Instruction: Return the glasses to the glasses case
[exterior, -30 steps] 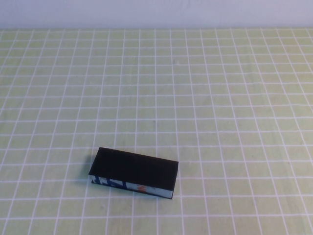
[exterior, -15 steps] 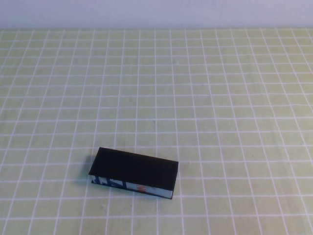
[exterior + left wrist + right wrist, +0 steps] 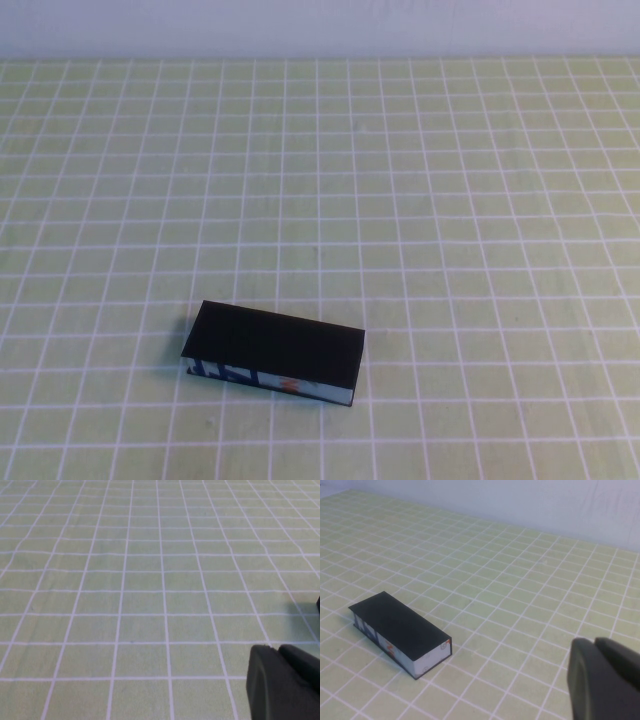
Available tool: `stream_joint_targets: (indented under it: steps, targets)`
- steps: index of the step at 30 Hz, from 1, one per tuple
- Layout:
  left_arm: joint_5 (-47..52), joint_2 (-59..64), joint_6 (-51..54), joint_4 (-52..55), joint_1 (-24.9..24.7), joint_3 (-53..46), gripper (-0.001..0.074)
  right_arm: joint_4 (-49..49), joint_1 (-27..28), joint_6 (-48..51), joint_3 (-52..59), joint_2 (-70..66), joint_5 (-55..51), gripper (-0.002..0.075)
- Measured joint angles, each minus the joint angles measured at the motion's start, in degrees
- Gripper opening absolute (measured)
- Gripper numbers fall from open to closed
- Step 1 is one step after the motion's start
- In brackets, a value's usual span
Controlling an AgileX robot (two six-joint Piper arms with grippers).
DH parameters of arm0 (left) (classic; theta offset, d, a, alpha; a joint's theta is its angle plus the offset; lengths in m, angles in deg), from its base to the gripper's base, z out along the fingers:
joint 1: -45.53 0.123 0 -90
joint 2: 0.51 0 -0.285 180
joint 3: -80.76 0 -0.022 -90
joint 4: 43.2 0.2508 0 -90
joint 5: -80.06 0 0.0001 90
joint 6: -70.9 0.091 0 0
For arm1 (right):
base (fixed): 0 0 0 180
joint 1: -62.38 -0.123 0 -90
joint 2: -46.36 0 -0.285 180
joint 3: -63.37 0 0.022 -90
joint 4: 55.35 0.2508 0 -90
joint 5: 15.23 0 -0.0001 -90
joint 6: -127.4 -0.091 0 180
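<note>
The glasses case [image 3: 272,345] lies shut on the green checked cloth, near the front and left of centre, its black lid up and its blue-and-white side with the orange mark facing me. It also shows in the right wrist view [image 3: 400,625]. The glasses are out of view. My left gripper [image 3: 275,647] is shut and empty, low over bare cloth. My right gripper [image 3: 592,641] is shut and empty, well off to the right of the case. Neither gripper shows in the high view.
The green cloth with a white grid [image 3: 420,200] covers the whole table. A pale wall [image 3: 320,25] runs along the far edge. A dark sliver [image 3: 318,605] shows at the edge of the left wrist view.
</note>
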Motion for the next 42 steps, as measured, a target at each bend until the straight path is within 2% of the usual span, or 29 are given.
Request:
stream_joint_targets:
  steps: [21, 25, 32, 37, 42]
  targets:
    - [0.04, 0.00, 0.00, 0.00, 0.00, 0.00, -0.0003, 0.25, 0.68, 0.00, 0.00, 0.00, 0.00, -0.0018]
    - [0.04, 0.00, 0.00, 0.00, 0.00, 0.00, -0.0003, 1.56, 6.95, 0.00, 0.00, 0.14, 0.00, -0.0018]
    - [0.04, 0.00, 0.00, 0.00, 0.00, 0.00, -0.0003, 1.94, 21.61, 0.00, 0.10, 3.27, 0.00, -0.0018]
    - [0.04, 0.00, 0.00, 0.00, 0.00, 0.00, -0.0003, 1.97, 23.07, 0.00, 3.69, 6.34, 2.77, -0.0018]
    - [0.04, 0.00, 0.00, 0.00, 0.00, 0.00, -0.0003, -1.99, 25.69, 0.00, 13.92, 8.04, 14.18, -0.0018]
